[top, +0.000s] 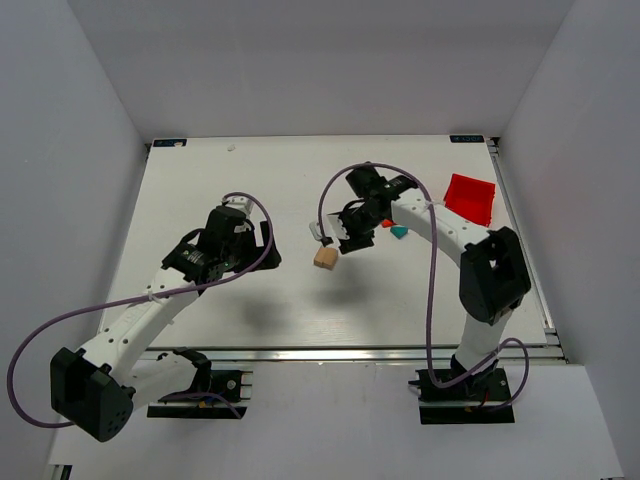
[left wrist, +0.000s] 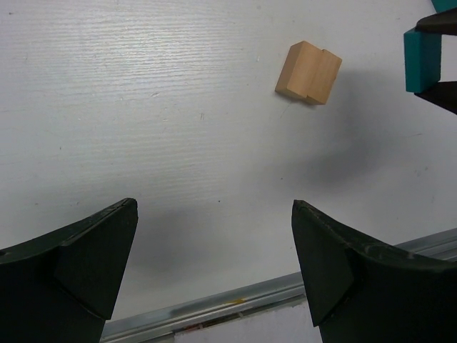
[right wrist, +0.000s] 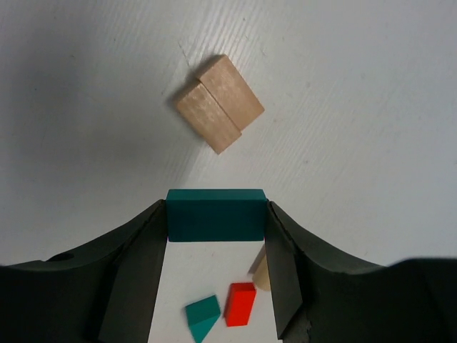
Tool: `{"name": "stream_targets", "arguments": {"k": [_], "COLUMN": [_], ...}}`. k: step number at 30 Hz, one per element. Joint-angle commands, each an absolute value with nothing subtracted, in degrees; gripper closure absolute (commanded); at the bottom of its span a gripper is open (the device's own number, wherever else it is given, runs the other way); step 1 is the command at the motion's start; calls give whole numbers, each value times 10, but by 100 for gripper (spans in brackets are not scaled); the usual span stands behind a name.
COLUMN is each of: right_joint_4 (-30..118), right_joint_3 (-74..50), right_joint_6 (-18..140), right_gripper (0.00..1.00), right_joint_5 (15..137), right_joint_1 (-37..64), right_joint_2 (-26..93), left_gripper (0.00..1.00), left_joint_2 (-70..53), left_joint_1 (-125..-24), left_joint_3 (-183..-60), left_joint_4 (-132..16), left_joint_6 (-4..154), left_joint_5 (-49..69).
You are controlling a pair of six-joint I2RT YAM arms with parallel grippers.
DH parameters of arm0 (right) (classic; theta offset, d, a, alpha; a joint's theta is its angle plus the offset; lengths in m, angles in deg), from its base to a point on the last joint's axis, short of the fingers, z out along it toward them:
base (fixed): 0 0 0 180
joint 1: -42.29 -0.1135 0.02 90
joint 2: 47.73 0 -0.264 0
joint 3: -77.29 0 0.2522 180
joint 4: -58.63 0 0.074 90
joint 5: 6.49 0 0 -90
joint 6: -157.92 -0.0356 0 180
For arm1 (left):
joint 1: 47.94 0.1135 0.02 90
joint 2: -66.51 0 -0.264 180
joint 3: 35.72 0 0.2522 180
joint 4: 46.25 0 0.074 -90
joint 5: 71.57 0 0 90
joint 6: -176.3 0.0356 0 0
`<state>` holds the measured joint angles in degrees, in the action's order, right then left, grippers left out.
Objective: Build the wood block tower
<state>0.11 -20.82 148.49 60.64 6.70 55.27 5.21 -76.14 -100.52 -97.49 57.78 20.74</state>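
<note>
Right fingers (right wrist: 136, 271) are clamping a teal block (right wrist: 216, 214) by its two ends. I am holding it off the tabletop (top: 250, 190), just short of the tan blocks (right wrist: 219, 103). Those are two plain tan pieces lying side by side and touching, set askew to my grip, and nothing is resting on them. My left fingers (left wrist: 93, 264) are standing wide apart with nothing between them, hovering over bare tabletop with the tan blocks well ahead of them.

Behind my right grip, more pieces are lying loose: a teal wedge (right wrist: 202, 314), a red block (right wrist: 240, 304) just beside it, and a tan piece (right wrist: 260, 271) half hidden by one finger. All three are sitting well apart from the tan blocks. A red bin (top: 470, 197) is sitting at the far right of the tabletop.

As I am judging it, the tower is barely begun. The tan blocks may be serving as its base, but no piece is stacked on another yet. Placing this teal block looks like the step in hand, and the loose pieces are waiting after it. In what order they go, I cannot tell.
</note>
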Motion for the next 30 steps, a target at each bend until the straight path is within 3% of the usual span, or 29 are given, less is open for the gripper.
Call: {"name": "stream_targets", "arguments": {"k": [1,18,30], "right_joint_4": [-86,-222,-298], "right_joint_3": [-278,-514,-516], "right_joint_6": [1584,1769,1846], "right_gripper": [59,52,44], "right_joint_5": [595,635,661], "right_joint_1": [54,27,18], "right_joint_2": [583,784,795], "left_gripper": [2,2,2], "left_joint_2": [67,162,196], "left_joint_1": [-759,-760,-760], "left_joint_3": [-1003,-1039,-1011], "left_joint_4": [-975,-1054,-993], "left_joint_6": [584,677,750], "left_joint_5": [195,183,76]}}
